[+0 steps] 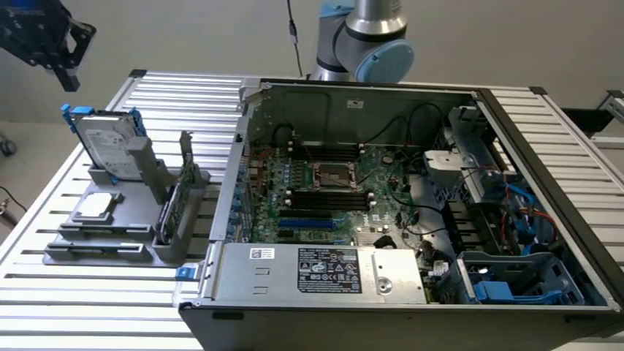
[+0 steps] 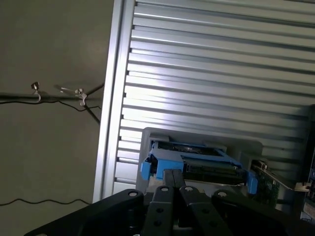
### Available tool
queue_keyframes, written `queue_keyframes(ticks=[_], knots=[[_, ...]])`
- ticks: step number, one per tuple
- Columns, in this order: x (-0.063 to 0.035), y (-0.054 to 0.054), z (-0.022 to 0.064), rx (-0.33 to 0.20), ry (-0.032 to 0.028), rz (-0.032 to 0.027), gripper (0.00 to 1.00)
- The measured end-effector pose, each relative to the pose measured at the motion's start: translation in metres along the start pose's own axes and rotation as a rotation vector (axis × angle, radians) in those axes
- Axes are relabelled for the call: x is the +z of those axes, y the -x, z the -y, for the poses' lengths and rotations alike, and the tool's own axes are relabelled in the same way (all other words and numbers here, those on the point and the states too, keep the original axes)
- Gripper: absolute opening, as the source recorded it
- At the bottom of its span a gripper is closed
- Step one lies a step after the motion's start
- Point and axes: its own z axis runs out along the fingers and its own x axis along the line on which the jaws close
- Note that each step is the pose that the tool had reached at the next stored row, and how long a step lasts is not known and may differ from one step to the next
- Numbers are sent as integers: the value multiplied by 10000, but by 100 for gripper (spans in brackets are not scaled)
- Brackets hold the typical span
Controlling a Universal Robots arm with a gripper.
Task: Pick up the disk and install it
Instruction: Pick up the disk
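The open computer case (image 1: 390, 183) lies nearest on the slatted table (image 1: 58, 307). At its nine o'clock, the disk (image 1: 102, 142) stands upright in a grey holder (image 1: 117, 241). At the disk's eleven o'clock, apart from it, the gripper (image 1: 66, 73) hangs clenched and empty.

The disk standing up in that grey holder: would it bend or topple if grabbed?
Probably stiff: the disk looks like a metal slab in blue rails. Likely heavy for its size. It stands tilted in the grey holder, so a sideways push might tip it.
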Motion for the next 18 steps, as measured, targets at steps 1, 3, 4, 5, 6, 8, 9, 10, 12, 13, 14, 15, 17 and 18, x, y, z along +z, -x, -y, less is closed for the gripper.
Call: queue_keyframes(ticks=[1, 3, 4, 5, 6, 8, 9, 10, 12, 13, 14, 15, 17, 18], knots=[[1, 1, -1, -48, 8, 6, 11], [5, 1, -2, -325, 27, 11, 11], [8, 2, -2, -509, 27, 12, 11], [12, 2, -1, -691, 25, 12, 11], [14, 1, -1, -869, 22, 10, 11], [18, 2, -1, -1242, 15, 8, 11], [21, 2, -1, -1421, 12, 7, 11], [24, 1, -1, -1601, 9, 8, 11], [27, 1, -1, -1966, 3, 6, 11], [29, 1, -1, -2145, 0, 5, 11], [32, 2, -1, -2325, -4, 6, 11], [33, 2, -1, -2500, -7, 4, 11], [36, 1, -1, -2876, -13, 2, 11], [37, 2, -1, -3055, -16, 2, 11]])
